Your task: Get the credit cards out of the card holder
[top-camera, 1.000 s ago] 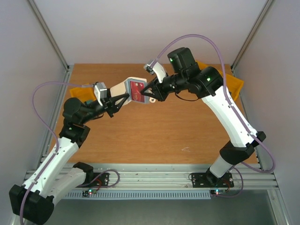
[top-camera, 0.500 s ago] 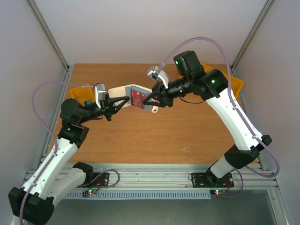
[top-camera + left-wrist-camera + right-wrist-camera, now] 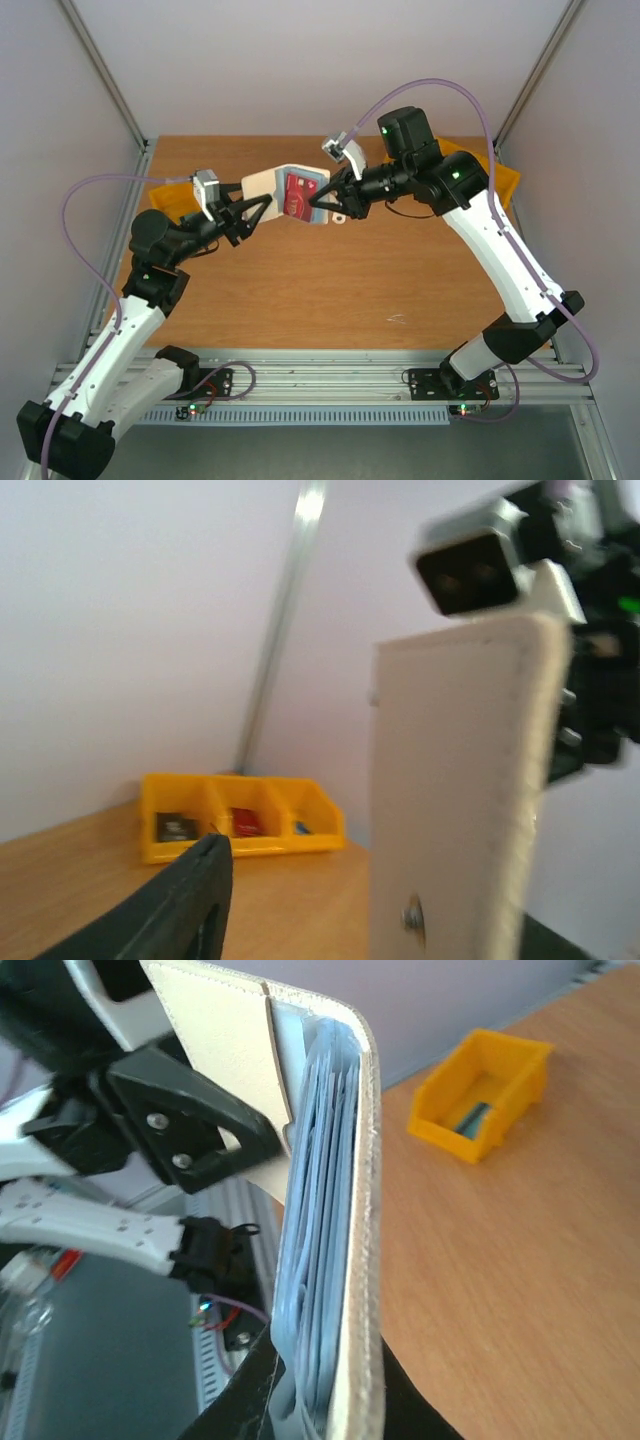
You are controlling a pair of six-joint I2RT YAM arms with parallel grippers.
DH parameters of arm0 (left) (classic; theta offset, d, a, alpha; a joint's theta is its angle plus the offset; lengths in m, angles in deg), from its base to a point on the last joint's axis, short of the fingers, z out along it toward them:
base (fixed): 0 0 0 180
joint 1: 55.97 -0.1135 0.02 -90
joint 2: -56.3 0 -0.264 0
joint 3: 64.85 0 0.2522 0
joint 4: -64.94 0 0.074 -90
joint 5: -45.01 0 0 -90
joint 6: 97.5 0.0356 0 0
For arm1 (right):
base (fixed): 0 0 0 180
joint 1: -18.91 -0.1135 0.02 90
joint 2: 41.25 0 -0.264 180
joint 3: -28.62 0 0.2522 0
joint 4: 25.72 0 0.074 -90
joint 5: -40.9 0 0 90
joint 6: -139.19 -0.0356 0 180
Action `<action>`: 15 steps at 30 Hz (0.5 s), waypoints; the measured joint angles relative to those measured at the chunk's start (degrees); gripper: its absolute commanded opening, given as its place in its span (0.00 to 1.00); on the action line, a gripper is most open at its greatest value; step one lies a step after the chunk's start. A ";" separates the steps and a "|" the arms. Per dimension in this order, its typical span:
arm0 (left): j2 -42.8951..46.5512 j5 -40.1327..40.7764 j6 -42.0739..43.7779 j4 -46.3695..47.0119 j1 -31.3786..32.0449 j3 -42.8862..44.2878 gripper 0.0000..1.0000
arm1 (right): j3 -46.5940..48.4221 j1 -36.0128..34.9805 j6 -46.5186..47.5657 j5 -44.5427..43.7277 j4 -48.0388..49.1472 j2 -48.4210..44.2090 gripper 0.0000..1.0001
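Note:
The card holder (image 3: pixel 266 184) hangs open in the air between both arms, beige outside and pale blue inside. A red credit card (image 3: pixel 297 196) sits in its right pocket; I can make out no other card. My right gripper (image 3: pixel 325 203) is shut on the holder's right edge. In the right wrist view its black fingers (image 3: pixel 240 1390) pinch the blue pocket layers of the holder (image 3: pixel 330 1210), seen edge-on. My left gripper (image 3: pixel 258 208) is open at the left flap. In the left wrist view one finger (image 3: pixel 190 900) stands well apart from the holder's beige back (image 3: pixel 450 800); the other finger is hidden.
A yellow bin (image 3: pixel 500 180) stands at the back right of the wooden table (image 3: pixel 330 290), and another yellow bin (image 3: pixel 165 195) at the left behind my left arm. The left wrist view shows a three-compartment yellow bin (image 3: pixel 240 820) holding small dark, red and blue items.
The holder has stayed at about the same height and place, now lying more open to the camera. The left jaws have spread apart. The right gripper still pinches the right edge.

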 measured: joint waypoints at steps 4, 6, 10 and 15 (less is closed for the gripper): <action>-0.04 14.84 3.41 -3.52 -0.02 0.00 0.56 | 0.52 1.51 -3.93 -10.21 -0.46 0.42 0.01; -0.11 20.83 6.51 -4.98 -0.02 0.00 0.57 | 4.07 1.68 -7.13 -20.39 -3.69 2.67 0.01; -0.11 26.21 13.38 -7.13 -0.09 0.00 0.50 | 10.62 1.22 -14.23 -40.54 -10.08 8.17 0.01; -0.26 15.69 17.90 -7.15 -0.11 -0.02 0.47 | 12.04 -1.68 -17.00 -52.59 -14.91 12.20 0.01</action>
